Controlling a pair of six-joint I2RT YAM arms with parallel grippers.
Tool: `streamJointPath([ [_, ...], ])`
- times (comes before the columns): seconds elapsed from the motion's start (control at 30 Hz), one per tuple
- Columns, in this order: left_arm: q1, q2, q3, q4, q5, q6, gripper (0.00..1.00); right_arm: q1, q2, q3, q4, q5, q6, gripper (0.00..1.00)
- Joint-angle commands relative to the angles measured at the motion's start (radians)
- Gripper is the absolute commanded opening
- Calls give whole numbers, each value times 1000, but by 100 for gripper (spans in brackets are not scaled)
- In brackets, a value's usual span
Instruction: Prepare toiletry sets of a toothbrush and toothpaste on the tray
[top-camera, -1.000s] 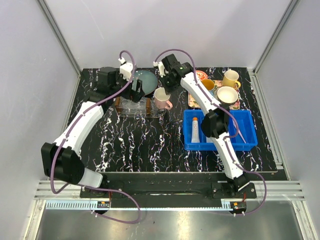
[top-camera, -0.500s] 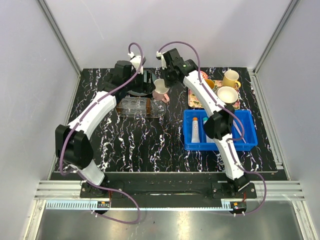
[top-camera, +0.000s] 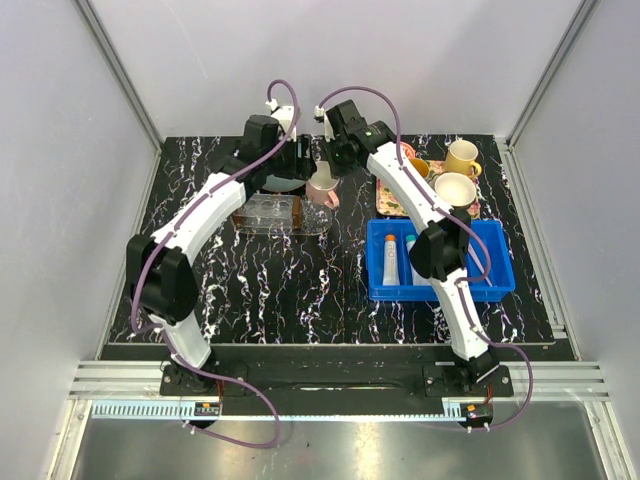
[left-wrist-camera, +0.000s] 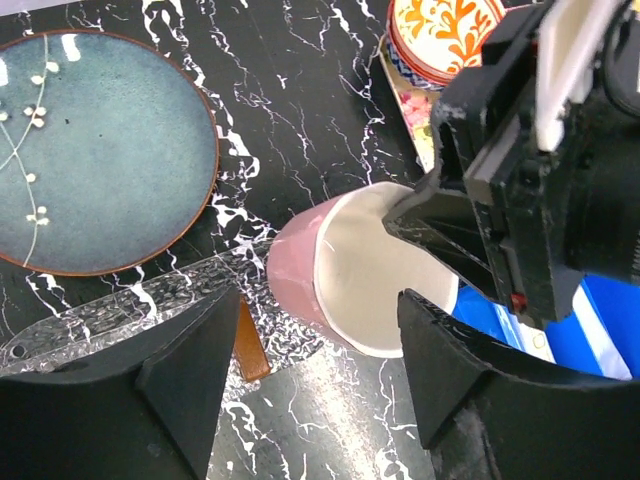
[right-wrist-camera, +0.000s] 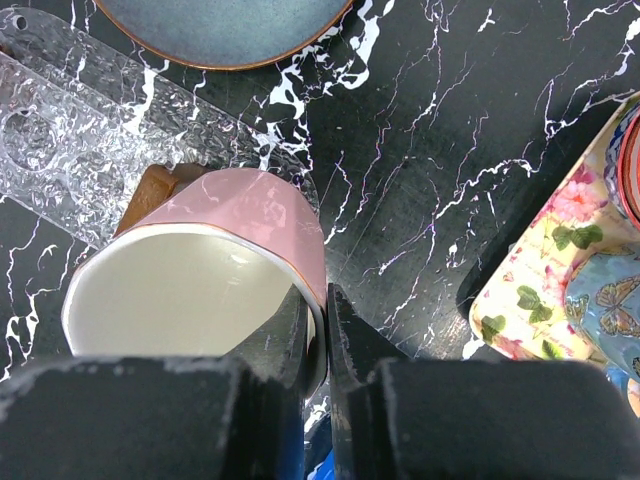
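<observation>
the clear, bumpy tray (top-camera: 262, 213) with its brown-ended rack is seen lying flat. over its right end a pink mug (right-wrist-camera: 232, 214) is held tilted, its rim pinched by the right gripper (right-wrist-camera: 318, 300). the left gripper (left-wrist-camera: 318, 300) is spread wide above that end. two white toothpaste tubes (top-camera: 389, 260), one orange-capped and one teal-capped, are seen in a blue bin (top-camera: 440, 294) right of the tray.

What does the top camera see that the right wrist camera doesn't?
Only the top view: the blue bin holding two toothpaste tubes, one yellow mug, and both whole arms. Only the right wrist view: up close, the right gripper pinching the pink mug by its rim. Both: the pink mug, the clear tray and the blue-grey plate.
</observation>
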Motion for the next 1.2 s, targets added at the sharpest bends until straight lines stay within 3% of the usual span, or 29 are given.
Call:
streamJointPath([
  [0.0,0,31,63,-12,-60,-27,67,10,-128,14,96,10,26,0],
  [0.27,-18,78,114,-62,-66,-47,65,10,-144,-12,113,28,39,0],
  [0.73,-41,161,212,-147,-95,-33,51,10,-159,-37,126,60,46,0],
  [1.03,-43,160,188,-138,-84,-45,30,10,-187,-66,137,77,58,0],
  [1.17,-43,146,172,-118,-92,-47,10,10,-194,-77,140,76,62,0],
])
